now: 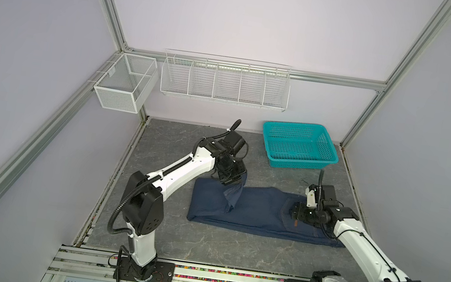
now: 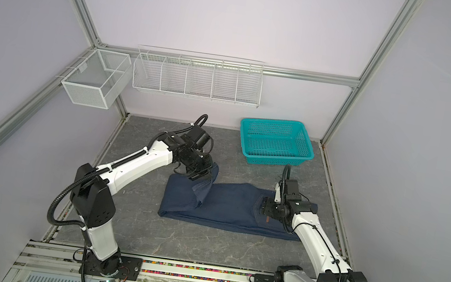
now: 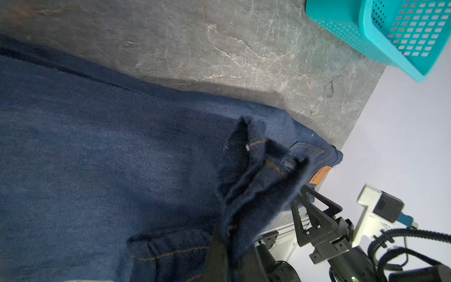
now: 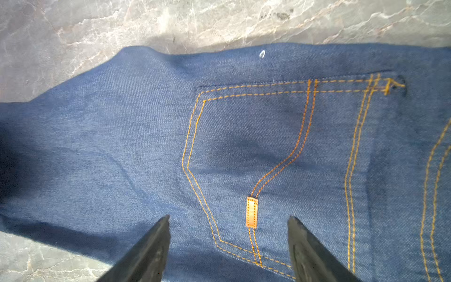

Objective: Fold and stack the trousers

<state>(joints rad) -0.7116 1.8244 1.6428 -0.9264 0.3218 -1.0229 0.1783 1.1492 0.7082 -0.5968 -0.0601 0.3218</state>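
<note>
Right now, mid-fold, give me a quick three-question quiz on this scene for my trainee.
1. True or false: the left pincer is shut on a leg end of the trousers, held up off the rest of the cloth.
2. Pick one. The right pincer is: A, open above the back pocket; B, shut on the waistband; C, down inside the basket.
3. Short answer: in both top views, does the teal basket stand on the left or the right of the scene?

Key: 1 true; 2 A; 3 right.
</note>
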